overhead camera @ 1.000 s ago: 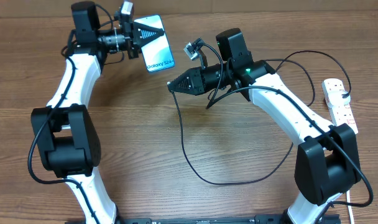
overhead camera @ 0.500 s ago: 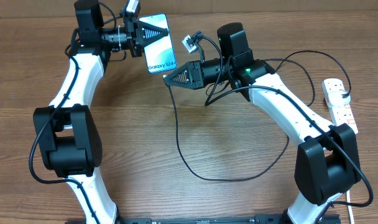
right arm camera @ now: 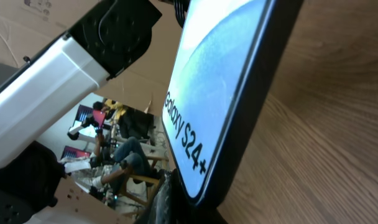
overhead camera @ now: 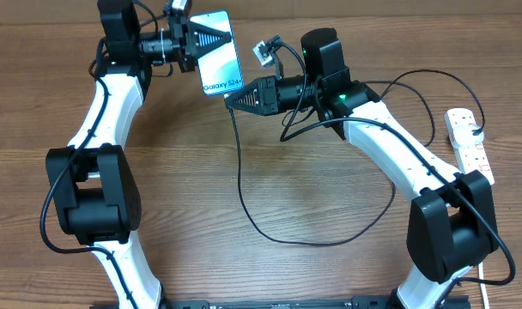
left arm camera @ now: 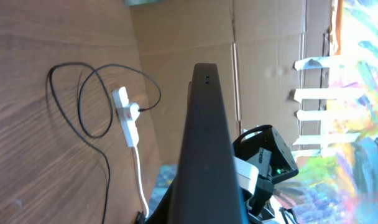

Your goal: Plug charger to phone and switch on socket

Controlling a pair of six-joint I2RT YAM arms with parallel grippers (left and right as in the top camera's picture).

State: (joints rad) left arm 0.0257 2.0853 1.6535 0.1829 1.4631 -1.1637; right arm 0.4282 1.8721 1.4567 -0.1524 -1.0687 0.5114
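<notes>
Your phone (overhead camera: 222, 73), with "Galaxy S24+" readable on its lit screen, is at the far side of the surface (overhead camera: 312, 180), clamped in the left pincer (overhead camera: 216, 39). The right pincer (overhead camera: 230, 100) is closed on the tip of the charger (overhead camera: 239, 163), just beside the phone's lower end. The white socket (overhead camera: 469, 142) lies well apart, at the right edge.

The phone (right arm camera: 223, 87) screen reads "Galaxy S24+" in dark letters.
</notes>
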